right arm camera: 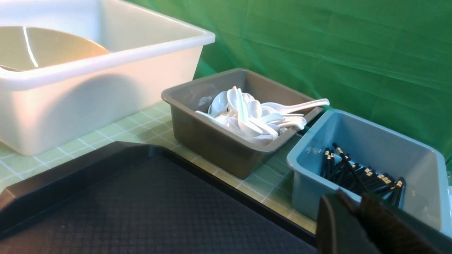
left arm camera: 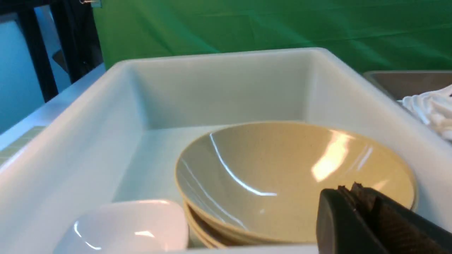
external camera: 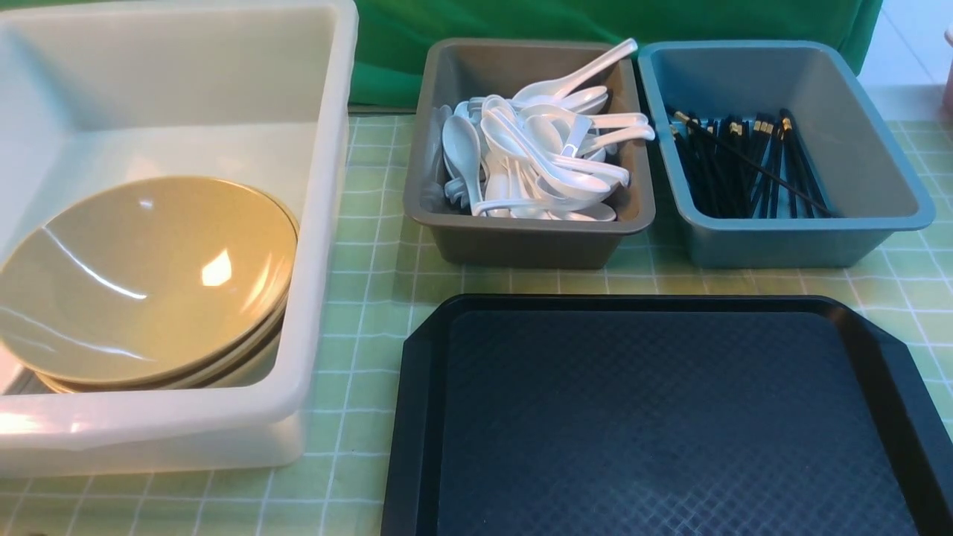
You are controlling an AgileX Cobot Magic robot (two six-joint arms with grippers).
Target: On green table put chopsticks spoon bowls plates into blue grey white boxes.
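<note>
**Tray bare, tubs loaded: sorting looks all but done**

The big milky white plastic tub [external camera: 327,223] carries the stack of wide tan-olive bowls [external camera: 141,275], and a small white rounded-square dish [left arm camera: 123,225] sits just beside them. The flat black textured tray [external camera: 655,417] on the pale green gridded table [external camera: 372,298] shows nothing left to sort. The grey-brown tub [external camera: 521,238] brims with white soup spoons [external camera: 536,149]; the teal blue tub [external camera: 878,223] holds black chopsticks [external camera: 744,171]. Left gripper [left arm camera: 353,190] is closed, empty. Right gripper [right arm camera: 355,203] looks nearly closed, holding nothing.
</note>
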